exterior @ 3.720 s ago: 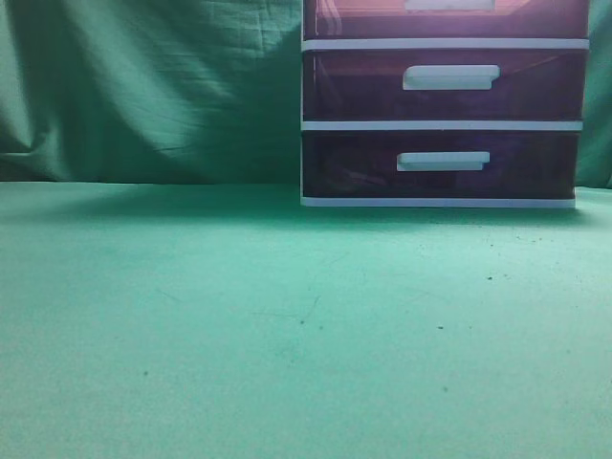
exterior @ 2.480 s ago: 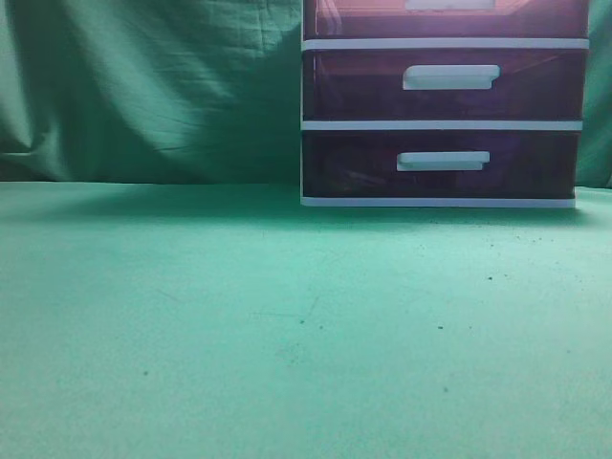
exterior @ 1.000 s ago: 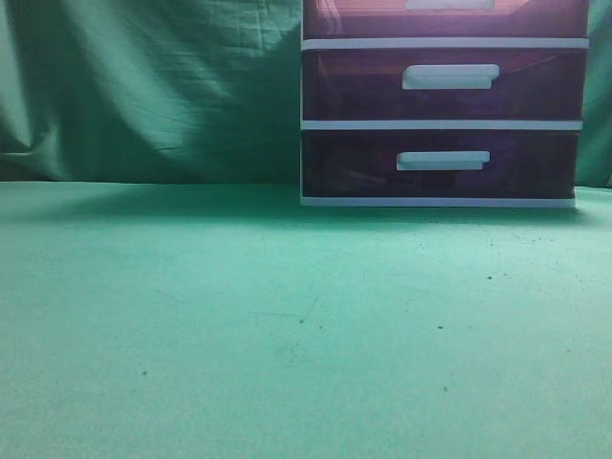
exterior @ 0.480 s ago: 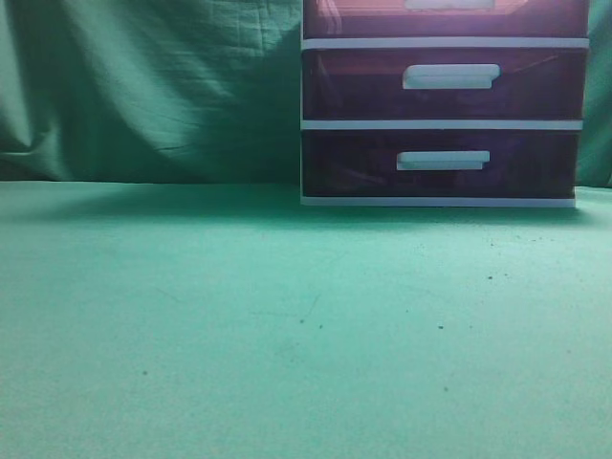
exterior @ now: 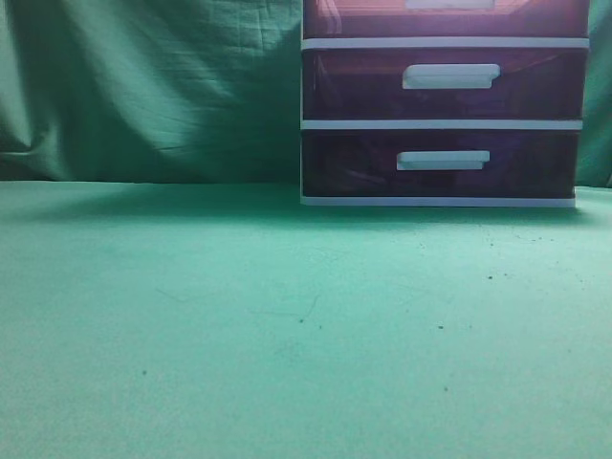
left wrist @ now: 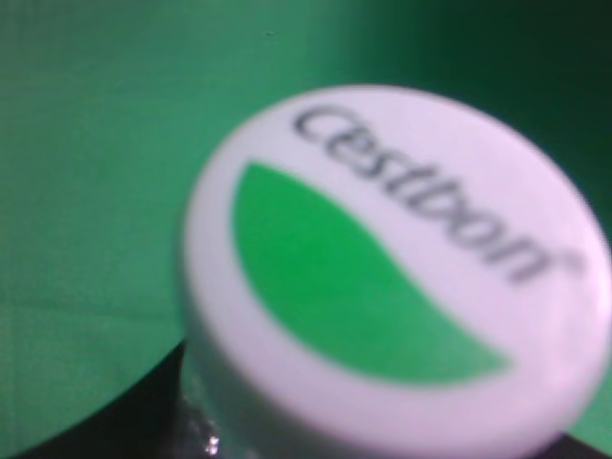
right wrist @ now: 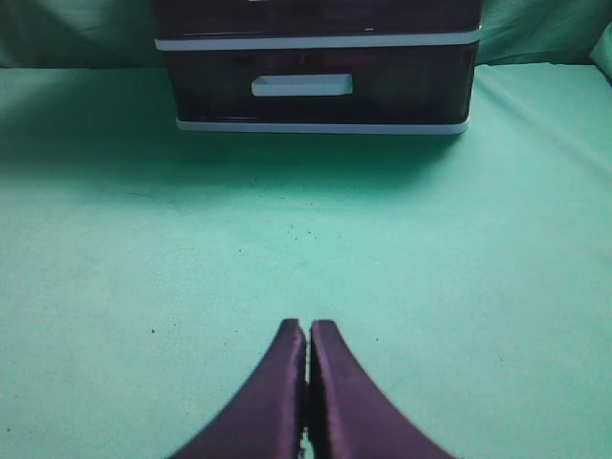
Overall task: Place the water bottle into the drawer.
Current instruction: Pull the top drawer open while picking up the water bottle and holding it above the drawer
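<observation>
The water bottle's white cap (left wrist: 397,277), with a green leaf mark and the word "Cestbon", fills the left wrist view from very close, over green cloth. A dark part of my left gripper shows at the bottom left, beside the bottle's neck; its jaws are hidden under the cap. The bottle and both arms are out of the exterior view. The drawer (exterior: 363,19), reddish-purple and closed, shows only as a strip at the top edge of the exterior view, with its white handle (exterior: 449,4). My right gripper (right wrist: 308,330) is shut and empty above the cloth, facing the drawer unit.
Two darker purple drawers (exterior: 440,86) sit closed below the drawer in the white frame (exterior: 440,124); the lowest also shows in the right wrist view (right wrist: 316,91). Green cloth covers the table (exterior: 287,325) and hangs behind as a backdrop (exterior: 143,86).
</observation>
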You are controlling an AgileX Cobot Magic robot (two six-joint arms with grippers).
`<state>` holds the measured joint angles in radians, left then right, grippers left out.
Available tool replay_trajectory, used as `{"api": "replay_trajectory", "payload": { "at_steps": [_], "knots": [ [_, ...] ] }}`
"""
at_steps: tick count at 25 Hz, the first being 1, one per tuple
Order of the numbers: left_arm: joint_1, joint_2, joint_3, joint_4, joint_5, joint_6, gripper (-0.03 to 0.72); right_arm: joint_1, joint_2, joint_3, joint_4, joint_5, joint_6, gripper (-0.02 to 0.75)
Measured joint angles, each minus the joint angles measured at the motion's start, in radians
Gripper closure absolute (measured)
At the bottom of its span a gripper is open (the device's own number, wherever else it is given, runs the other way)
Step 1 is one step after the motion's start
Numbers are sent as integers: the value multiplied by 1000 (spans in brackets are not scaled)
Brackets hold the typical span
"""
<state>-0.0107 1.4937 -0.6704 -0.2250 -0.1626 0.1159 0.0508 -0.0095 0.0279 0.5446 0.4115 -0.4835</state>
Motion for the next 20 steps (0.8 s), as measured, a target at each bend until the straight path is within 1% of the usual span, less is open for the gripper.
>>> {"api": "replay_trajectory", "payload": {
  "at_steps": [2,5,7,10,12,16,17,18,20],
  "knots": [
    [0,-52,-36,17,100,0,391,0,0,0,0,0,0,738],
    [-19,-117,-154,32,318,2,391,0,0,0,0,0,0,738],
    [-46,-142,-252,40,460,2,391,0,0,0,0,0,0,738],
    [-100,-157,-384,51,600,4,391,0,0,0,0,-29,-8,738],
    [-131,-166,-439,50,655,4,391,0,0,2,35,-126,-11,738],
    [-162,-201,-472,50,694,4,391,0,0,2,242,-496,-12,738],
    [-163,-216,-472,50,702,4,391,0,0,2,269,-546,-18,738],
    [-164,-231,-472,50,710,5,391,-2,0,0,284,-560,-38,738],
    [-165,-272,-472,52,711,16,391,-4,3,-55,288,-499,-116,738]
  ]
}}
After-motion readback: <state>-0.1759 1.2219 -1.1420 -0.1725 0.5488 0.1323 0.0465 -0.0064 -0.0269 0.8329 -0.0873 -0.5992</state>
